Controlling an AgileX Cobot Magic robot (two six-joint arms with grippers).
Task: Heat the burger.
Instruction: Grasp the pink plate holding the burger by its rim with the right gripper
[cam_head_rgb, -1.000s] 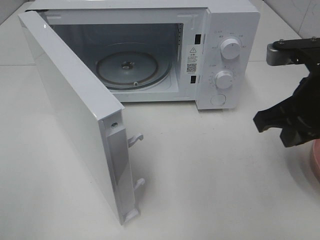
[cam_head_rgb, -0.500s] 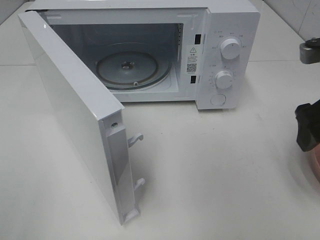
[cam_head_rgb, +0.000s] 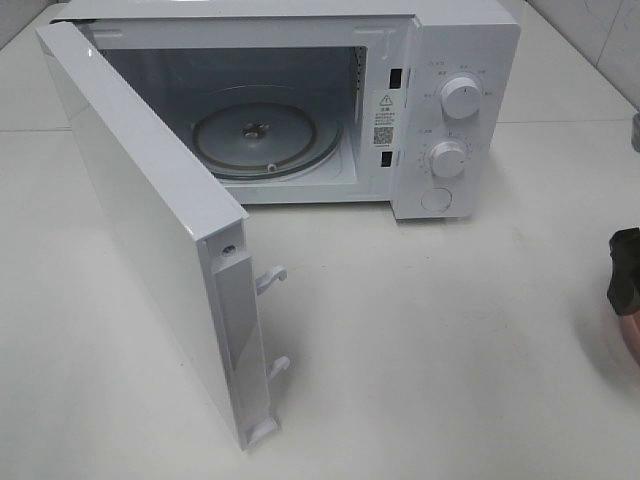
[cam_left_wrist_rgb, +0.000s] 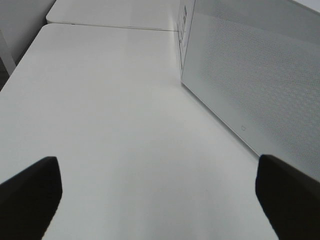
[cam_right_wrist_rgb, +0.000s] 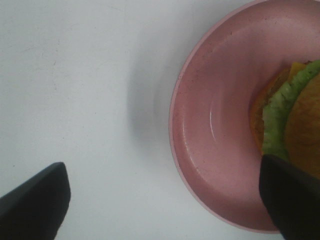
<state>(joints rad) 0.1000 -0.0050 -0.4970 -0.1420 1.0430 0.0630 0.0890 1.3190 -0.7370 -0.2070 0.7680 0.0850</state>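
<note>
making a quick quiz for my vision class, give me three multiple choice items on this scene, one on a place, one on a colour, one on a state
1. Where is the burger?
A. inside the microwave
B. on the plate
C. on the bare table

2. What colour is the plate?
A. blue
B. pink
C. black

3. How does the microwave's door stand?
A. swung open
B. shut
C. taken off

Answers:
1 B, the right wrist view shows the burger lying on the plate.
2 B, the plate's rim and floor are pink in that view.
3 A, the high view shows the door swung out, with the cavity and its turntable in sight.
</note>
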